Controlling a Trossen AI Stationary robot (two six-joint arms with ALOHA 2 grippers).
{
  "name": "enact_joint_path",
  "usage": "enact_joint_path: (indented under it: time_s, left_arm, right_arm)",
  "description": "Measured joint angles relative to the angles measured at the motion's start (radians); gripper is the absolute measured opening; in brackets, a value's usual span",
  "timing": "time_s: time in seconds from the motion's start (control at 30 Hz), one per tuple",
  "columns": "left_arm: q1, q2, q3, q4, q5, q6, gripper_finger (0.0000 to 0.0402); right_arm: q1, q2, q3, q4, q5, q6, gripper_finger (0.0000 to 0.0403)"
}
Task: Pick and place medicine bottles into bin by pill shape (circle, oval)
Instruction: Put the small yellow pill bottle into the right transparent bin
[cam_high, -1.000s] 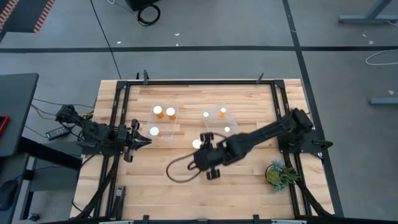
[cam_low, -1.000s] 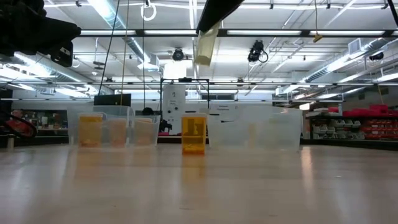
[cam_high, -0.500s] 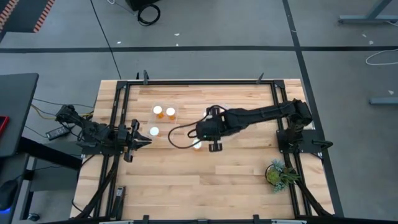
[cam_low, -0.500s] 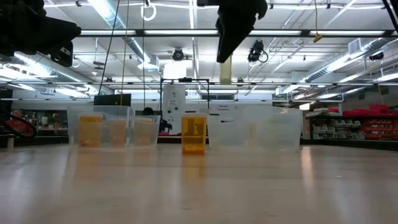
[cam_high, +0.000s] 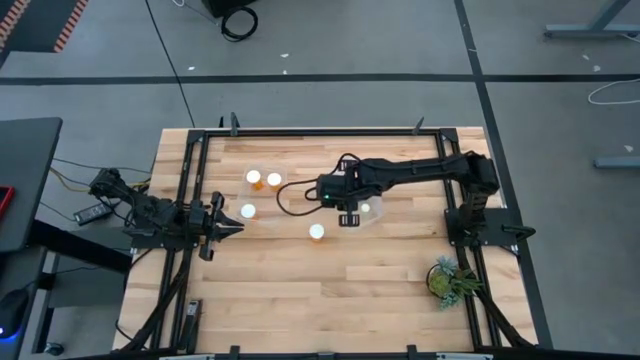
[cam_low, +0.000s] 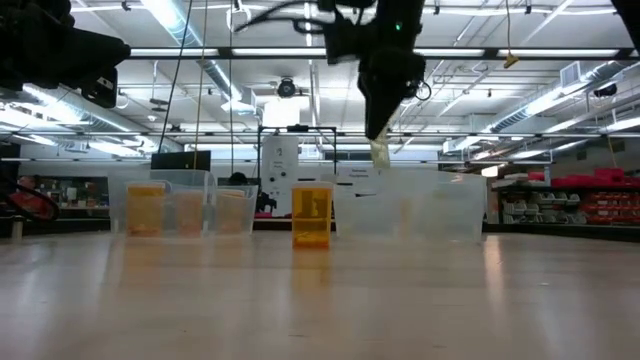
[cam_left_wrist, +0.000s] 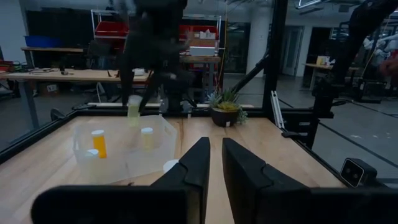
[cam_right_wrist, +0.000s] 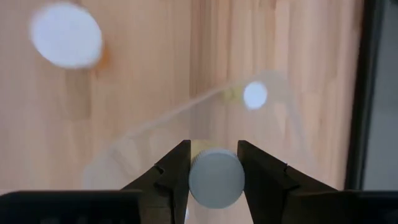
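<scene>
Jaws of right gripper (cam_right_wrist: 214, 163) pinching white cap of medicine bottle (cam_right_wrist: 216, 177), held aloft over clear bin (cam_high: 372, 203); I judge it light, rigid, slick, so grip cap sides; left gripper (cam_left_wrist: 214, 163) idles, jaws near-closed, empty

Light wooden table (cam_high: 300, 290), black frame around edges. At centre, lone white-capped bottle (cam_high: 317, 232) standing directly on wood. At 11 o'clock, left clear bin (cam_high: 262, 197); at 1 o'clock, right clear bin (cam_high: 372, 212). At 4 o'clock, small green plant (cam_high: 446, 278).
</scene>
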Motion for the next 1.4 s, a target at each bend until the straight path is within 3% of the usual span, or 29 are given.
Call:
enact_joint_path:
  time_s: [0.8,1.4]
  left_arm:
    - [0.000,0.000,0.000,-0.001,0.000,0.000,0.0047]
    - [0.000,0.000,0.000,-0.001,0.000,0.000,0.0048]
  right_arm:
    - [-0.137,0.001,-0.353,0.407,-0.186,-0.044,0.0133]
    - [-0.135,-0.001,-0.391,0.461,-0.195,0.012,0.0140]
